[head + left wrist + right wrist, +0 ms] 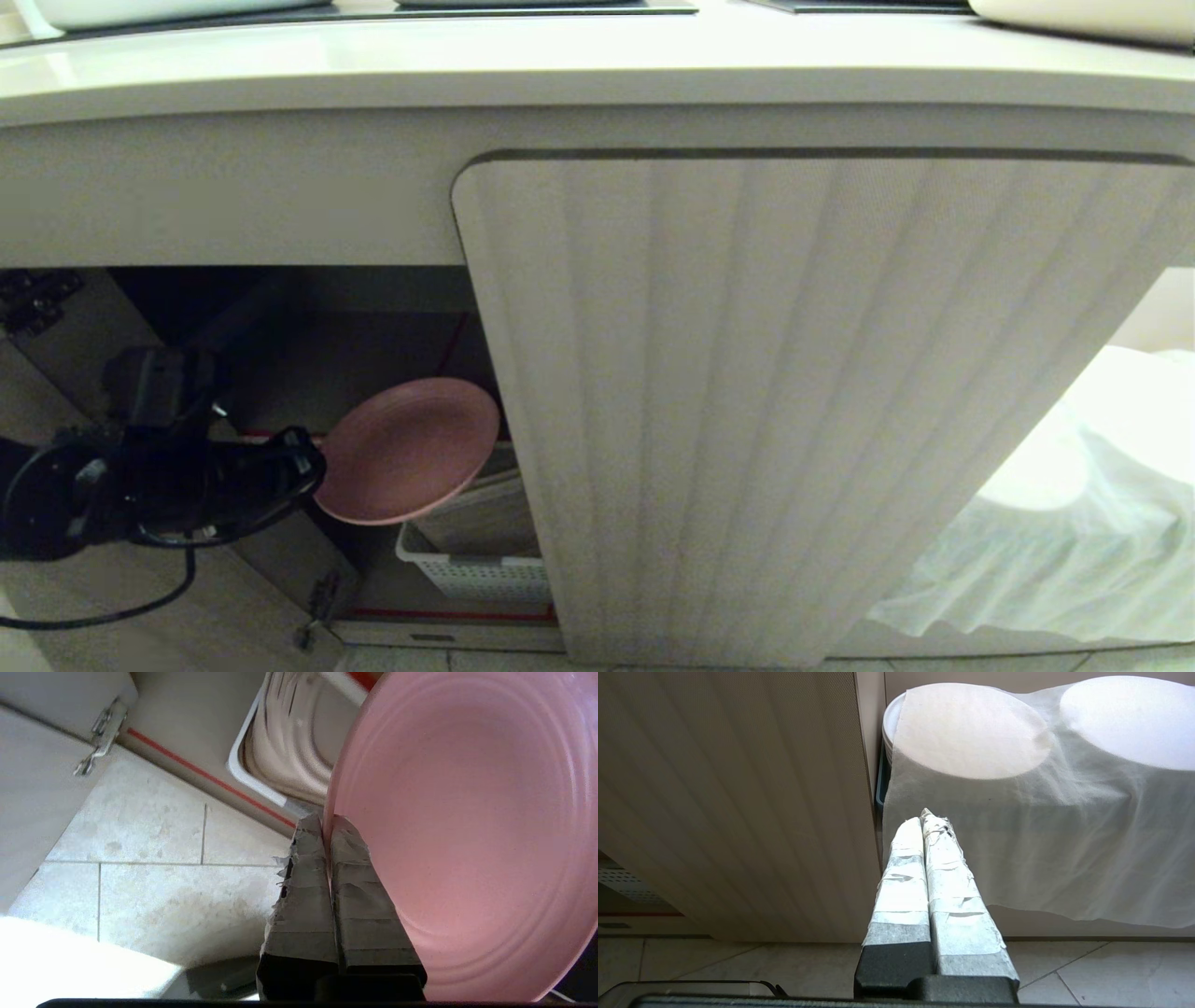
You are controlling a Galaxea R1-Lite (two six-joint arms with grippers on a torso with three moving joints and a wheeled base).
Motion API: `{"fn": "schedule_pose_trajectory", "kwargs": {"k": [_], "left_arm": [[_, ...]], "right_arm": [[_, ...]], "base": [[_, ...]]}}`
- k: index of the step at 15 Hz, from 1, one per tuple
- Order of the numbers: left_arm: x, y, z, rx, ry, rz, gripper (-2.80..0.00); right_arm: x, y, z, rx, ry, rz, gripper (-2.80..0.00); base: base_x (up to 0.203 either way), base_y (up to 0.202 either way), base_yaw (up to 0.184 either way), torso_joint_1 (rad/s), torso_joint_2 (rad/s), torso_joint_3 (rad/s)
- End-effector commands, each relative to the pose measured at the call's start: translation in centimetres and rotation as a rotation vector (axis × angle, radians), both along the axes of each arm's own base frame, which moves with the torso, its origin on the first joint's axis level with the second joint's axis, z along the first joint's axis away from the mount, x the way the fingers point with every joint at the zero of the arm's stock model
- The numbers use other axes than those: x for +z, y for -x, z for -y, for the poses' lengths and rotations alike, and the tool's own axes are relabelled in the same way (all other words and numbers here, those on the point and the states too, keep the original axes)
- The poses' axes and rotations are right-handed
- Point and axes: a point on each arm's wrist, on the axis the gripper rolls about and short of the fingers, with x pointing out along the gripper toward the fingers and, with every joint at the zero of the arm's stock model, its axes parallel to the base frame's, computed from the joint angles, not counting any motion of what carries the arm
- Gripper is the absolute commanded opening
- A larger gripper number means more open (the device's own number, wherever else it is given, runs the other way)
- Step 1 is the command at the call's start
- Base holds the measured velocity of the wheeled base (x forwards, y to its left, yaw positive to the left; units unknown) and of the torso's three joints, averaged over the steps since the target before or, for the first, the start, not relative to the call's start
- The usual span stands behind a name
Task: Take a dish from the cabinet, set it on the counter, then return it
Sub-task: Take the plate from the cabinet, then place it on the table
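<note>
Low on the left, at the cabinet's (pixel 280 327) open half, the left gripper (pixel 313 467) clenches the near rim of the pink dish (pixel 411 448); its taped fingers (pixel 303 868) pinch the plate's edge between them. The dish hangs tilted in the air, extending rightward from the gripper, above a white slotted basket (pixel 467 574) that sits on the red-edged bottom shelf. A black hinge (pixel 33 294) shows at the upper left of the opening, and pale floor tiles (pixel 149 858) lie below. Right of the dish, the fluted, round-cornered door (pixel 794 401) fills the middle of the head view, and the cream counter (pixel 597 65) runs across the top. Farther right, a white cloth (pixel 1074 523) drapes over round shapes beside the door. The right gripper (pixel 927 819), pressed shut and empty, points at that cloth from well above the floor. No writing can be read anywhere.
</note>
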Motion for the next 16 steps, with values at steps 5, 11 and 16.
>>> {"fn": "schedule_pose_trajectory", "kwargs": {"k": [5, 11, 16], "left_arm": [[0.3, 3.8, 0.3, -0.031, -0.032, 0.015, -2.8], [0.3, 6.7, 0.6, -0.069, -0.035, 0.037, -2.8], [0.2, 9.0, 0.8, -0.095, -0.05, 0.045, -2.8]], "right_arm": [[0.0, 0.0, 0.0, -0.001, -0.001, 0.001, -2.8], [0.0, 0.0, 0.0, -0.001, -0.001, 0.001, -2.8], [0.0, 0.0, 0.0, -0.001, -0.001, 0.001, -2.8]], "base": [[0.0, 0.0, 0.0, 0.0, 0.0, 0.0], [0.0, 0.0, 0.0, 0.0, 0.0, 0.0], [0.0, 0.0, 0.0, 0.0, 0.0, 0.0]]}}
